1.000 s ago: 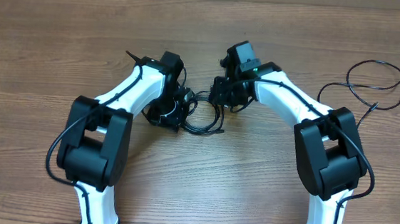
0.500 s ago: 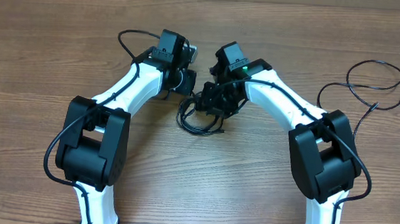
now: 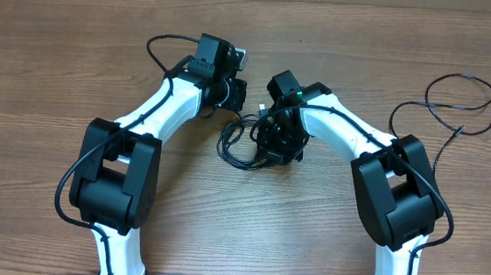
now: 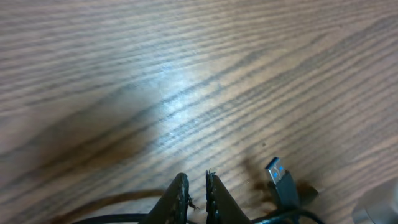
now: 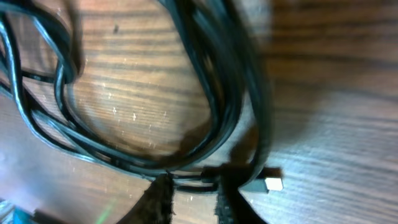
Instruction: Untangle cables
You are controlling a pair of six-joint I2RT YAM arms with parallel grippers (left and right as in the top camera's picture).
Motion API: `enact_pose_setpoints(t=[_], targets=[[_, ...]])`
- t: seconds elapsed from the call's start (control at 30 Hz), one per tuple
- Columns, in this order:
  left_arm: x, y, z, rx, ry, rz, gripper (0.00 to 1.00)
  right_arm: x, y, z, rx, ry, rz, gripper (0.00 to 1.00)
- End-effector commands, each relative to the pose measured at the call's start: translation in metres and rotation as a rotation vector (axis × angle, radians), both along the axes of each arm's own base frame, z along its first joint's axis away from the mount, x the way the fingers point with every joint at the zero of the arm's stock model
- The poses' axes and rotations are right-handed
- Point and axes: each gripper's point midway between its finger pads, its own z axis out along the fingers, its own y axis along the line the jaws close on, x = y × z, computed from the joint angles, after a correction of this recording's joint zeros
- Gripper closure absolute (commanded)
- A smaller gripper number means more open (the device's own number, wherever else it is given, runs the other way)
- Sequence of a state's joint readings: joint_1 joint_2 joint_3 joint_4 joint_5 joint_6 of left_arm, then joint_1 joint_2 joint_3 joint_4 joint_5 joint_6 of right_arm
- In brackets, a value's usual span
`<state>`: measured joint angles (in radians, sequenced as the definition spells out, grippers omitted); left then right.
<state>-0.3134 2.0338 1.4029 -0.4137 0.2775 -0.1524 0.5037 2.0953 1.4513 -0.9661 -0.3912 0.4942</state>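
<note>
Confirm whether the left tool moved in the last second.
Yes. The left tool moved up-frame toward the table's far edge, away from the tangled cables.

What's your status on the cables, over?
Left gripper near shut beside USB plug, grip unclear. Right gripper part open over cables, looped together. One loose cable far right, out of the way.

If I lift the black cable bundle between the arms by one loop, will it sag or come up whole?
Likely floppy: the cable bundle lies in thin, loose loops, so a lifted strand would probably sag. Its strands overlap closely, so neighbours may drag along. It looks light; a push would probably slide it across the table.
</note>
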Motion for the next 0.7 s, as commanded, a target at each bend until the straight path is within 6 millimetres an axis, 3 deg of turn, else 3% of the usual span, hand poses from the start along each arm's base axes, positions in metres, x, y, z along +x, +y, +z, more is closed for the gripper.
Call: enact_pose_setpoints(t=[0.0,0.07,0.23,0.37,0.57,0.67], targets=[[-0.014,-0.015,-0.007,-0.007,0.055,-0.038,0.87,0.008,-0.023,-0.011,-0.101,-0.048,-0.021,0.85],[-0.028,-0.010,-0.014,0.014,0.117,-0.040,0.87,0.020,-0.036,-0.011,-0.094,-0.068,-0.035,0.86],[-0.041,-0.010,-0.019,0.032,0.167,-0.052,0.87,0.049,-0.054,-0.004,-0.027,-0.137,-0.017,0.89],[-0.057,-0.008,-0.024,0.056,0.233,-0.060,0.87,0.075,-0.046,0.002,0.016,-0.259,0.021,0.89],[-0.106,-0.002,-0.033,0.124,0.419,-0.085,0.85,0.103,-0.033,0.011,0.083,-0.381,0.019,0.88],[-0.126,0.007,-0.033,0.156,0.502,-0.087,0.93,0.104,-0.028,0.015,0.107,-0.405,0.070,0.88]])
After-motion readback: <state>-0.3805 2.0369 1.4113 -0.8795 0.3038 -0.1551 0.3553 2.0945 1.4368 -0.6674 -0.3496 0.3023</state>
